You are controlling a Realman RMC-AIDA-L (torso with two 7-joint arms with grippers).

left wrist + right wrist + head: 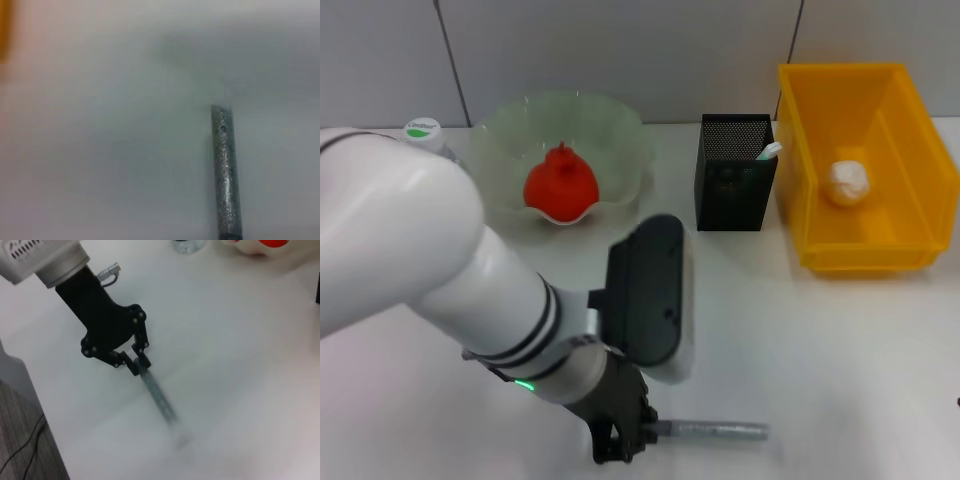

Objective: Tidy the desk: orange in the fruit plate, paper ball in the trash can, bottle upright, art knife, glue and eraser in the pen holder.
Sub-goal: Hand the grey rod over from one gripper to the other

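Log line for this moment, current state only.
left gripper shut on art knife, low on desk | right gripper unseen | paper ball in trash can

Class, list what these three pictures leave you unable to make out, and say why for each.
- Right gripper: in no view.
- Bottle: head view, only its cap shows behind the left arm.
- Pen holder contents: dark mesh hides all but one white tip.
- Grey stick in the left gripper: blurred, unidentifiable.

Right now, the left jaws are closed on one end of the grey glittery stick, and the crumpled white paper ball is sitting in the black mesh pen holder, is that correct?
Not quite: the crumpled white paper ball lies in the yellow plastic bin, not the black mesh pen holder, as the head view shows. The left gripper does have its jaws closed on one end of the grey glittery stick.
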